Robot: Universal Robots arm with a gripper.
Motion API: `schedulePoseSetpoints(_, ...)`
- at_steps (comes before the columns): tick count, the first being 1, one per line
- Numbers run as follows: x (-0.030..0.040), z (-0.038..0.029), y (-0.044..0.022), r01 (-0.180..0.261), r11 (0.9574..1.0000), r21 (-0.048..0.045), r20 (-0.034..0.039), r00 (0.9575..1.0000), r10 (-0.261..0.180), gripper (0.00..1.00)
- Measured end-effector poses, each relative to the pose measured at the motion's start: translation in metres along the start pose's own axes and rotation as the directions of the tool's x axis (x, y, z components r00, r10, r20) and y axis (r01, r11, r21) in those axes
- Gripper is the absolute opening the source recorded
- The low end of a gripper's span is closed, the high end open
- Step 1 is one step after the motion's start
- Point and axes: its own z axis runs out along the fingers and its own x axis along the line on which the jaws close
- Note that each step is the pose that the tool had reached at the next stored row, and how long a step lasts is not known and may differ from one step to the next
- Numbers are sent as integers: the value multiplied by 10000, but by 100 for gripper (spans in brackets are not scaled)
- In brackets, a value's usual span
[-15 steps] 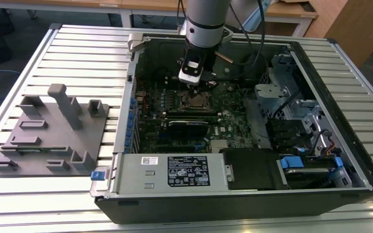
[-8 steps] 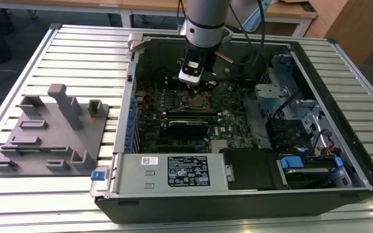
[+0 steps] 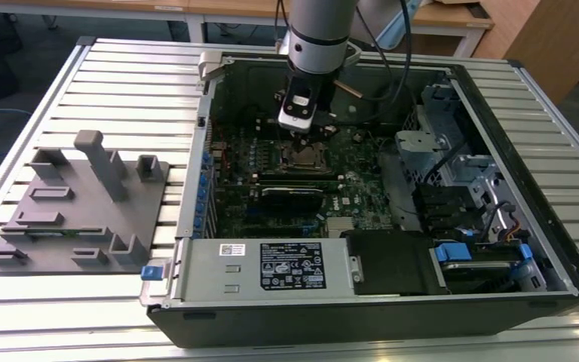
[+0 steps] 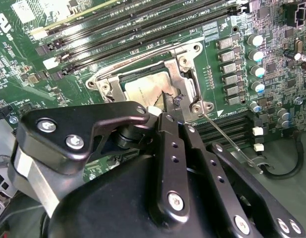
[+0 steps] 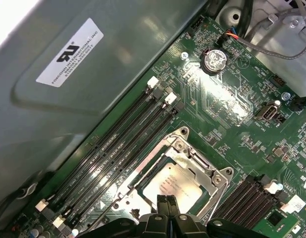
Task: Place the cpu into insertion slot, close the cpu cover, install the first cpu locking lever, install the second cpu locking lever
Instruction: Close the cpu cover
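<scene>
- Slatted table (image 3: 118, 75) carries an open case (image 3: 370, 323); its board (image 3: 231, 215) lies under the arm (image 3: 320, 30).
- Gripper (image 5: 166, 202): fingers (image 5: 161, 207) pressed together, gripping nothing, tips at the edge of the slot (image 3: 304, 157).
- Cover (image 5: 205, 166) lies flat on the slot, framing the cpu (image 5: 173, 186): seated face up, square, no long axis.
- Lever (image 4: 232, 143): thin rod running from the slot's corner out across the memory slots (image 4: 227, 126), apparently unlatched.
- Advice: press near the rod's hooked end; keep tips off the cpu.

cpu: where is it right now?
In the first wrist view the cpu lies seated in the insertion slot, framed by the cpu cover, beside the long memory slots, close to the tool.
</scene>
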Motion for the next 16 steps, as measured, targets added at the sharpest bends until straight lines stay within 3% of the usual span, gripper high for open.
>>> schedulePoseSetpoints(16, 0, 0, 0, 65, 10000, 0, -2, 10000, -65, 10)
